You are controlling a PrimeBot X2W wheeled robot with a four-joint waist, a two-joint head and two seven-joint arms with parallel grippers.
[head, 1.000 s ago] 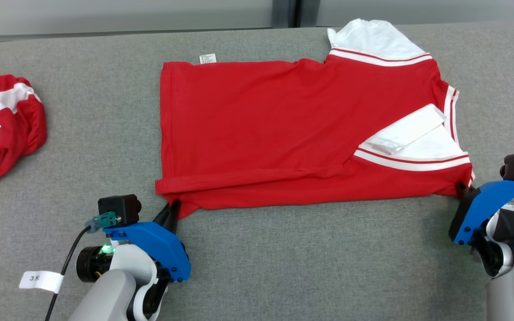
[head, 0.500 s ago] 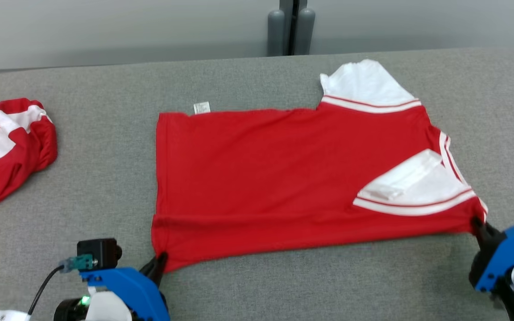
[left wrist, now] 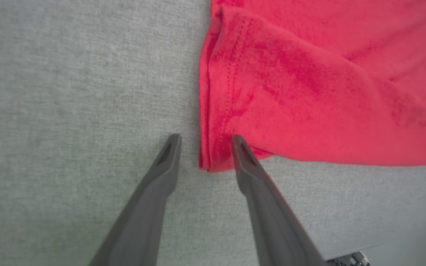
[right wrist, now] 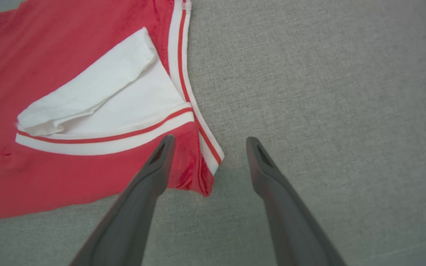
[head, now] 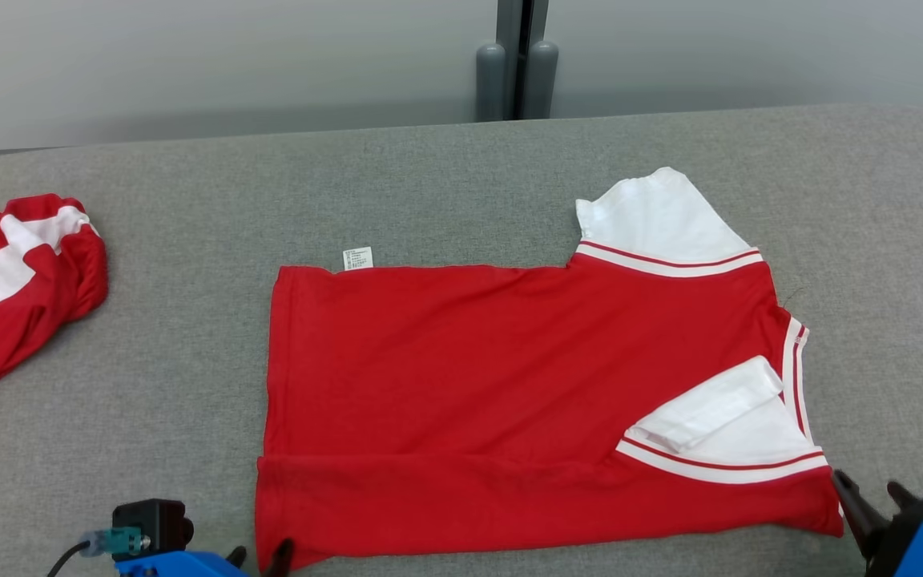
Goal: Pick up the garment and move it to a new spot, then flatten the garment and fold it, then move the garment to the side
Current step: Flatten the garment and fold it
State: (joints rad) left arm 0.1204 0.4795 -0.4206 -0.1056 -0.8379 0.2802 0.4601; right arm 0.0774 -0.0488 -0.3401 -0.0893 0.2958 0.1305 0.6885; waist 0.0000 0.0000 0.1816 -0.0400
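Bundle of red/white cloth point(head: 25, 296) far L of garment point(head: 469, 385).

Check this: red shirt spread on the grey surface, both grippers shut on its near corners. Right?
No: left gripper and right gripper are open, straddling near corners of the red shirt, per the wrist views; the rest holds.
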